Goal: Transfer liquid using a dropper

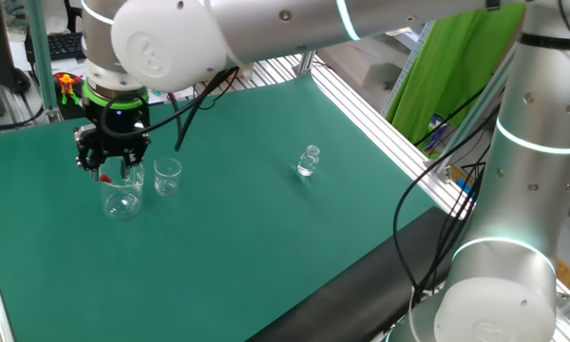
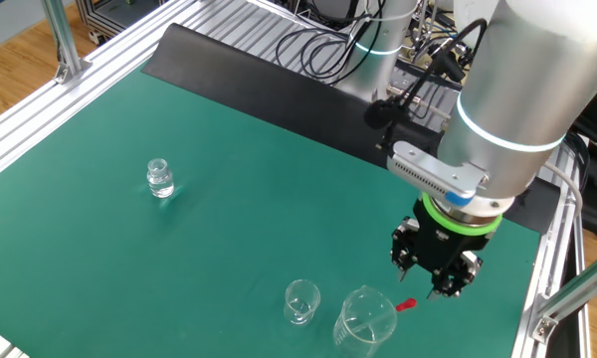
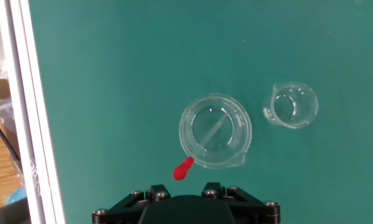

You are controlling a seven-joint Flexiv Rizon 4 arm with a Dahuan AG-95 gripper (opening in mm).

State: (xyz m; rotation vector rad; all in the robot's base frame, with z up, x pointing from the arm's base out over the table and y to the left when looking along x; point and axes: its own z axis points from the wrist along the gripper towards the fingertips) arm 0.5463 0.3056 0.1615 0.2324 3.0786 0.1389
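Green matting covers the table under the gripper, which points straight down just beside the dropper. Its fingers are parted. The dropper leans in the larger beaker, red bulb over the rim, probably for an easy pinch. Near it stands a smaller beaker; well apart, a glass bottle. No writing is legible.

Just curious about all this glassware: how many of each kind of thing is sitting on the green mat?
Beakers: 2, a larger and a smaller
Droppers: 1, red bulb, leaning in the larger beaker
Small glass bottles: 1
Total: 4
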